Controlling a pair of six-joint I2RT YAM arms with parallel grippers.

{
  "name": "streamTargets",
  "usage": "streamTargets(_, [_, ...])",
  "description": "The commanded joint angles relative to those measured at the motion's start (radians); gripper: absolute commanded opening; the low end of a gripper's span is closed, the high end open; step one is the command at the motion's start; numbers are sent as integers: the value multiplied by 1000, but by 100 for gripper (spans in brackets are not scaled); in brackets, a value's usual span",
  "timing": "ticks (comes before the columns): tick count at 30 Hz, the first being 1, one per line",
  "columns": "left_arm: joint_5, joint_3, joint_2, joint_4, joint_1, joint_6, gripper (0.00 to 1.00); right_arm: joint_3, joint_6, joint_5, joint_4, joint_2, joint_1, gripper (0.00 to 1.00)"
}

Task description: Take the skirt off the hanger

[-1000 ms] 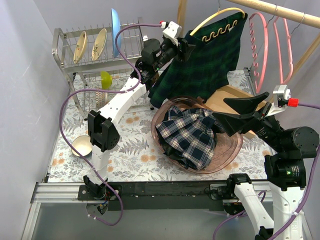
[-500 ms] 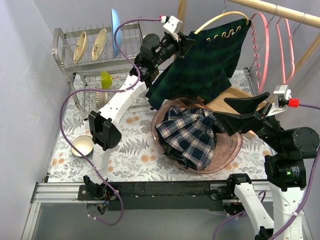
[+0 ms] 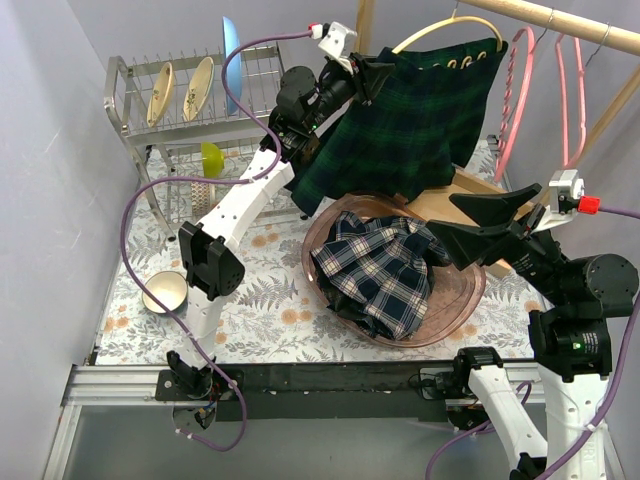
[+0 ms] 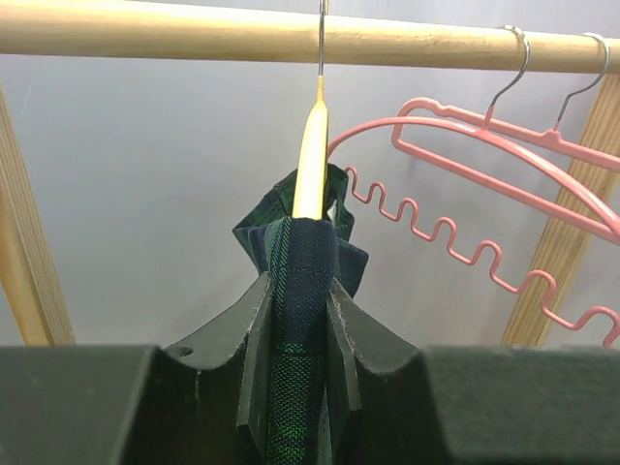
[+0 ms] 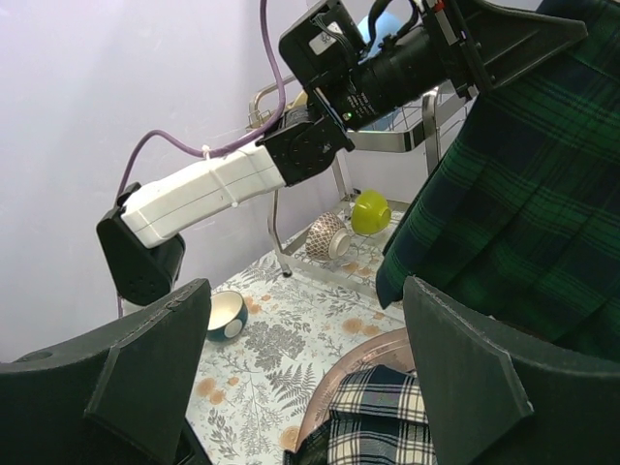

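A dark green plaid skirt [image 3: 405,130] hangs on a yellow hanger [image 3: 435,30] from the wooden rail [image 3: 560,22]. My left gripper [image 3: 382,68] is shut on the skirt's top left corner, high up by the hanger. In the left wrist view the skirt cloth [image 4: 298,310] is pinched between the fingers [image 4: 254,339], with the yellow hanger [image 4: 310,155] straight above. My right gripper [image 3: 455,222] is open and empty over the basket, below and right of the skirt. The skirt also shows in the right wrist view [image 5: 513,194].
A pink round basket [image 3: 455,300] holds a blue-and-white plaid cloth [image 3: 380,270]. Pink hangers [image 3: 520,90] hang to the right on the rail. A dish rack [image 3: 180,100] with plates stands at back left. A bowl [image 3: 163,292] sits at left. A cardboard box [image 3: 455,195] lies behind the basket.
My left gripper has risen with the skirt's corner. The right arm has not moved.
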Motion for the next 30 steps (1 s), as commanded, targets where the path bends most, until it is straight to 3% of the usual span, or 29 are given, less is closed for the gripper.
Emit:
streamTargets(1, [-48, 83, -33, 236, -5, -39, 0, 0, 7, 31, 56, -10, 7, 87])
streamTargets(12, [-89, 63, -88, 259, -5, -4, 0, 30, 36, 74, 41, 13, 7, 86])
streamTargets(22, [-121, -164, -299, 256, -5, 82, 0, 160, 114, 163, -49, 90, 7, 83])
streamTargets(26, [-140, -291, -406, 292, -5, 107, 0, 186, 201, 165, -10, 122, 6, 81])
streamTargets(30, [-135, -317, -460, 282, -5, 116, 0, 200, 264, 165, 41, 177, 7, 74])
